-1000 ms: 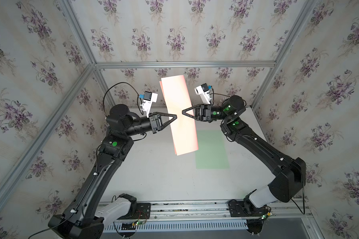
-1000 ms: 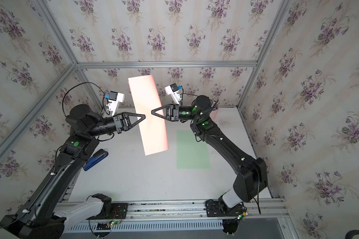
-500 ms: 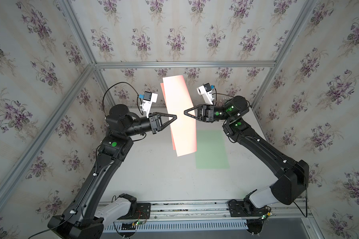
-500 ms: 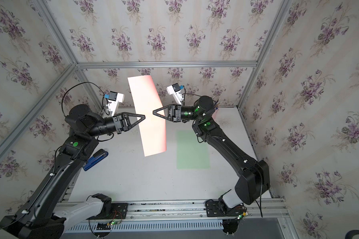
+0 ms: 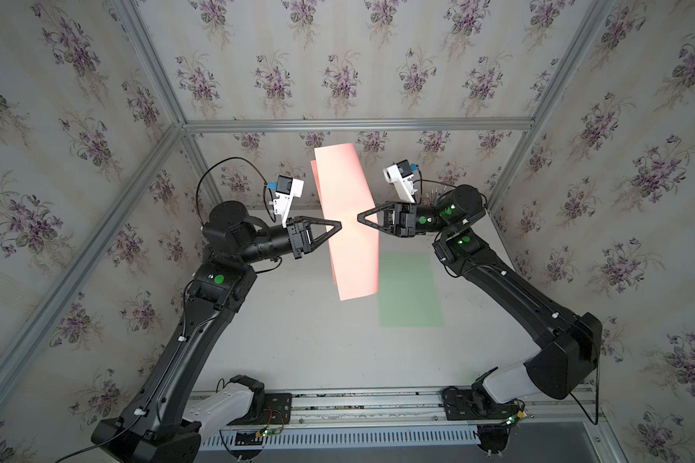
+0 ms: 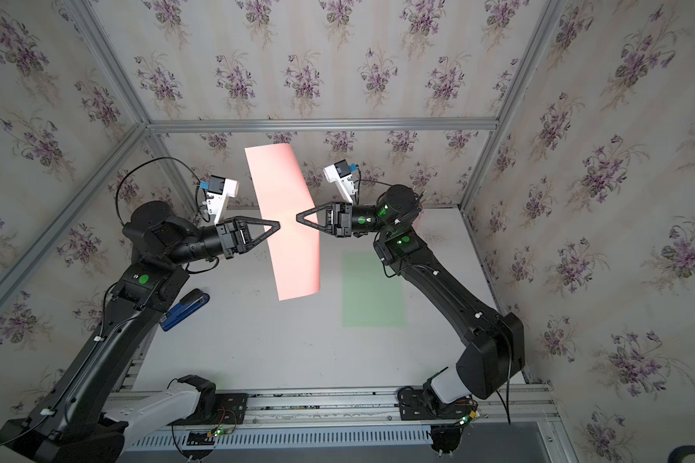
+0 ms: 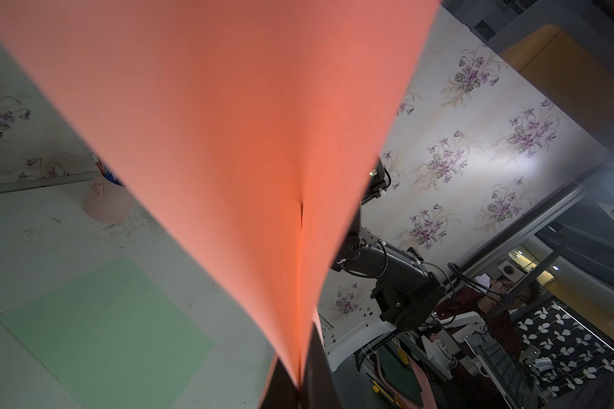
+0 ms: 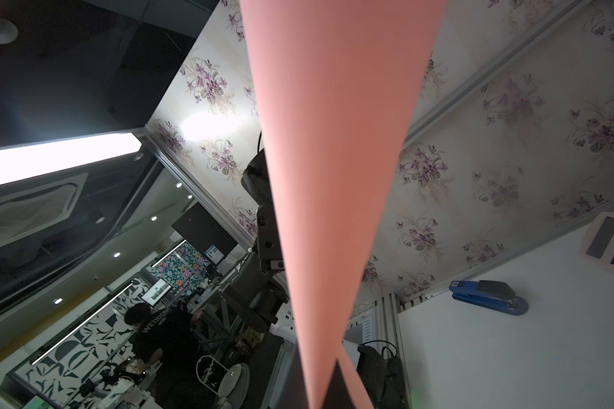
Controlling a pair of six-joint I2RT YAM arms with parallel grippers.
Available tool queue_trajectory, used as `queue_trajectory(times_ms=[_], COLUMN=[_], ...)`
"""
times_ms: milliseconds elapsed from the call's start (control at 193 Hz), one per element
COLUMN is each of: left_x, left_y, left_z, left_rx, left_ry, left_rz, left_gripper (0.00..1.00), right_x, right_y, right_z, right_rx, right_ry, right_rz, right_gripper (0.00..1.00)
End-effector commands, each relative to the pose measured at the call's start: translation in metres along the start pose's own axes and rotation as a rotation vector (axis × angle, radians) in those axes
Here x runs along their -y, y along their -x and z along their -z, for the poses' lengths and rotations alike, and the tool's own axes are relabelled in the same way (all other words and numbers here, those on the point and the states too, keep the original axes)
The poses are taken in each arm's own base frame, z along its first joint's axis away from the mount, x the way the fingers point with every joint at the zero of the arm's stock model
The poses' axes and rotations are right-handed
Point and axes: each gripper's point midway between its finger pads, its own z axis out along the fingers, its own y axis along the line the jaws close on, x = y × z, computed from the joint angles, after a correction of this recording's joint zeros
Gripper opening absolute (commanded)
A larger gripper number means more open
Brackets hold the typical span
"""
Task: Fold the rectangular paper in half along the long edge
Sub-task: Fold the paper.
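The pink rectangular paper (image 5: 348,180) (image 6: 293,256) is held up in the air above the table, bent double, and a second layer peeks out along one long side. My left gripper (image 5: 340,225) (image 6: 278,225) is shut on it from the left. My right gripper (image 5: 359,219) (image 6: 297,219) is shut on it from the right, and the two tips nearly meet at mid-length. In the left wrist view the paper (image 7: 227,141) fans out from the shut gripper (image 7: 300,386). The right wrist view shows the paper (image 8: 334,141) rising from the shut gripper (image 8: 316,396).
A pale green sheet (image 5: 410,288) (image 6: 374,288) lies flat on the white table under and right of the paper. A blue stapler (image 6: 185,308) (image 8: 490,295) lies at the table's left side. A pink cup (image 7: 107,202) and a grey calculator (image 8: 607,244) stand near the walls.
My right gripper has closed its last bit on the paper and drifted slightly to the right. The paper's layers now sit a little offset. The left arm has hardly moved.
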Motion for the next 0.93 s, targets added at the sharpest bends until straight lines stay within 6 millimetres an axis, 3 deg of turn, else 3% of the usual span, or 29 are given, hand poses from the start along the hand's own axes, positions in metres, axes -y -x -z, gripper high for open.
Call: queue_trajectory(times_ms=[0, 129, 181, 238, 362, 569, 786, 925], left_x=[0.007, 0.007, 0.008, 0.009, 0.009, 0.005, 0.005, 0.005], left_y=[0.003, 0.003, 0.004, 0.003, 0.002, 0.001, 0.001, 0.0], left_z=[0.0, 0.0, -0.001, -0.002, -0.003, -0.005, -0.003, -0.003], left_rx=[0.006, 0.005, 0.004, 0.001, -0.002, -0.002, 0.001, 0.0], left_ry=[-0.024, -0.029, -0.032, -0.038, -0.04, -0.032, -0.022, -0.023], left_rz=[-0.037, -0.034, -0.033, -0.033, -0.031, -0.027, -0.031, -0.033], left_gripper=[0.0, 0.0, 0.0, 0.0, 0.0, 0.0, 0.0, 0.0], right_x=[-0.003, -0.007, -0.008, -0.006, -0.006, -0.004, -0.001, 0.0], right_y=[0.0, 0.002, 0.004, 0.005, 0.003, -0.005, -0.006, 0.003], right_z=[0.0, 0.0, -0.001, -0.002, -0.008, -0.021, -0.018, -0.004], right_rx=[-0.001, 0.004, 0.0, 0.002, -0.01, -0.039, -0.044, -0.012], right_ry=[0.004, 0.011, 0.015, 0.013, 0.018, 0.026, -0.007, -0.042], right_rz=[0.026, 0.04, 0.043, 0.042, 0.048, 0.039, 0.039, 0.051], right_gripper=[0.0, 0.0, 0.21, 0.35, 0.41, 0.36, 0.0, 0.0])
